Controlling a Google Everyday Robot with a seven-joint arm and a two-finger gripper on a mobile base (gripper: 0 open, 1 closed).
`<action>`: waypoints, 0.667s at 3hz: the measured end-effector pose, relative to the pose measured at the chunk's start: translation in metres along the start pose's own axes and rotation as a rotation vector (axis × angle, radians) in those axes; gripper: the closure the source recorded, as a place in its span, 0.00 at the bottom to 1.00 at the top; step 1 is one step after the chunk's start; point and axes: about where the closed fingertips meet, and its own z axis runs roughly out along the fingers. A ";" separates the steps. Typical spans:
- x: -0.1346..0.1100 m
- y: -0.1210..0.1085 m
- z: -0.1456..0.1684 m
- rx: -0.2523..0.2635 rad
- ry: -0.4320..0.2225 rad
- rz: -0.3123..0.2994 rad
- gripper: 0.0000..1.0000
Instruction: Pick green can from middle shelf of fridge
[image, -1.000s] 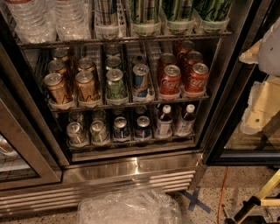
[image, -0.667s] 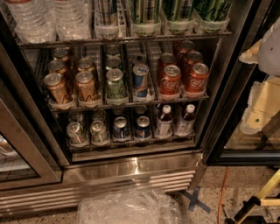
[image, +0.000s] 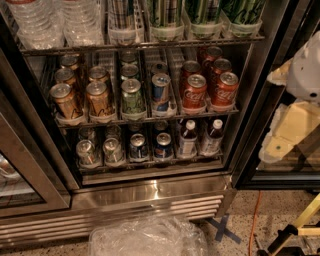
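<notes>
The fridge (image: 150, 192) stands open in front of me, with a steel frame and a vented base. Its middle shelf (image: 150, 116) is a dark wire rack with lanes of short cans. The green can (image: 132, 96) stands upright at the front of the third lane from the left, between a gold can (image: 99, 99) and a blue-and-silver can (image: 161, 92). More green cans line up behind it. My gripper (image: 281, 136), pale cream with the white arm above it, hangs at the right edge in front of the glass door. It is well to the right of the green can and apart from it.
Red cola cans (image: 194, 91) fill the right lanes. Tall striped cans (image: 165, 15) and water bottles (image: 35, 22) stand on the rack above. Small cans and capped bottles (image: 187, 138) stand on the rack below. Crumpled clear plastic (image: 147, 235) lies on the floor in front. A yellow-and-black frame (image: 292, 230) is at the bottom right.
</notes>
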 end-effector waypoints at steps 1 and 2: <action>-0.022 0.024 0.021 -0.008 -0.081 0.062 0.00; -0.048 0.042 0.041 -0.022 -0.184 0.120 0.00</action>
